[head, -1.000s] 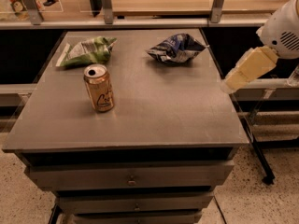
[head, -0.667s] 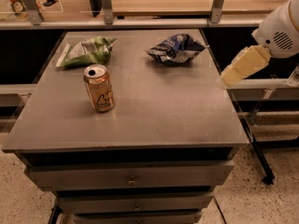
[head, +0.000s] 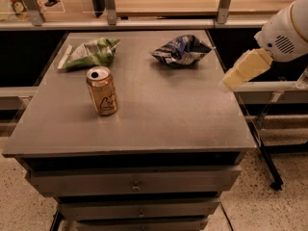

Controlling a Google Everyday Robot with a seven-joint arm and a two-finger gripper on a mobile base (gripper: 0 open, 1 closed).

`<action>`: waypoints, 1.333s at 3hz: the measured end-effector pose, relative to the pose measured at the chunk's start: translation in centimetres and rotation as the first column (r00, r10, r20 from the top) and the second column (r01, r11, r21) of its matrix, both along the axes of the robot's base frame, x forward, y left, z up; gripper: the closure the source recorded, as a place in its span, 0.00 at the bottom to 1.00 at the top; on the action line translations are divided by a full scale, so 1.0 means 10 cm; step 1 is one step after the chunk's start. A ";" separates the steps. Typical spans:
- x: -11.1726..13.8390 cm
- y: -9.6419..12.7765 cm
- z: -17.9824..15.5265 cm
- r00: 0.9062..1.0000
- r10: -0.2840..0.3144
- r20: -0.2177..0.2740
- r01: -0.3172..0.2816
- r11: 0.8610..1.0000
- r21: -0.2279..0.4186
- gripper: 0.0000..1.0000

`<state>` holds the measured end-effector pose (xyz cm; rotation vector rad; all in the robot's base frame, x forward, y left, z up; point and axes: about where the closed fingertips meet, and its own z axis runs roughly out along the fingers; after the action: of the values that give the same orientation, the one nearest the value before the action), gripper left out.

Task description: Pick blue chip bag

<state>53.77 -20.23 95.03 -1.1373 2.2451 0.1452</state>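
The blue chip bag (head: 181,50) lies crumpled at the far right of the grey table top (head: 159,114), dark blue with white and silvery patches. My gripper (head: 230,82) comes in from the right on a white arm, a pale yellow tip hanging over the table's right edge, to the right of the bag and nearer the front. It touches nothing.
A green and white snack bag (head: 90,54) lies at the far left. A gold drink can (head: 102,91) stands upright left of centre. Drawers (head: 132,183) sit below the table top. A wooden counter with metal posts (head: 168,4) runs behind the table.
My gripper has moved a little to the left, closer to the table's right edge. The bags and the can have not moved.
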 end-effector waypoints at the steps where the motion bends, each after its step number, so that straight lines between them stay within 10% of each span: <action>1: 0.24 0.22 -0.08 0.997 0.073 0.041 -0.074 0.996 0.047 0.00; 4: 1.15 0.61 -0.31 0.956 0.194 0.219 -0.218 0.972 0.088 0.00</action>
<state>65.27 -14.16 91.89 -1.2630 1.9083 0.2222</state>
